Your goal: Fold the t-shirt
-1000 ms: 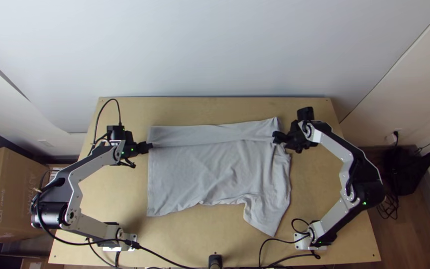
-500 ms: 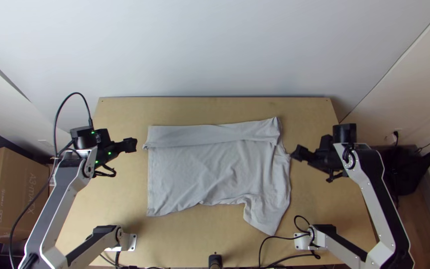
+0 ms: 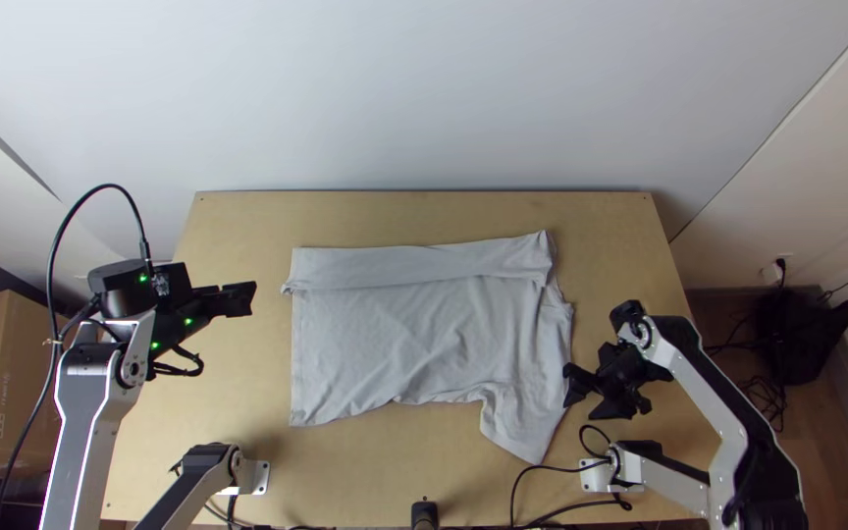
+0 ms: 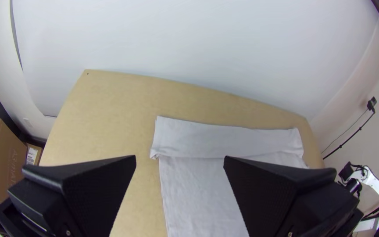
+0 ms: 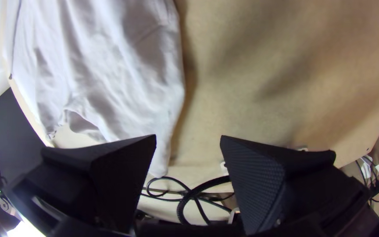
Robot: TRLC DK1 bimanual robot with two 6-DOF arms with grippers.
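Note:
The light grey t-shirt (image 3: 414, 334) lies flat mid-table, its far side folded over in a long strip, with a sleeve sticking out toward the near right. Left of the shirt, my left gripper (image 3: 253, 298) hangs clear of the cloth. My right gripper (image 3: 581, 395) stands just right of the protruding sleeve. In the left wrist view, the left gripper (image 4: 180, 159) has its fingers wide apart, with the folded strip (image 4: 224, 139) beyond. In the right wrist view, the right gripper (image 5: 188, 139) is open with nothing held, and the sleeve (image 5: 154, 127) lies near one finger.
Bare wooden table (image 3: 395, 214) surrounds the shirt. Black cables (image 3: 542, 491) run along the near edge by the right arm's base. A white wall (image 3: 424, 98) rises behind the far edge, and a cardboard box (image 3: 22, 363) stands on the left.
Both grippers have moved away from the strip's ends: the left one out to the left, the right one outward and then down toward the near sleeve. The strip's left end now shows uncovered.

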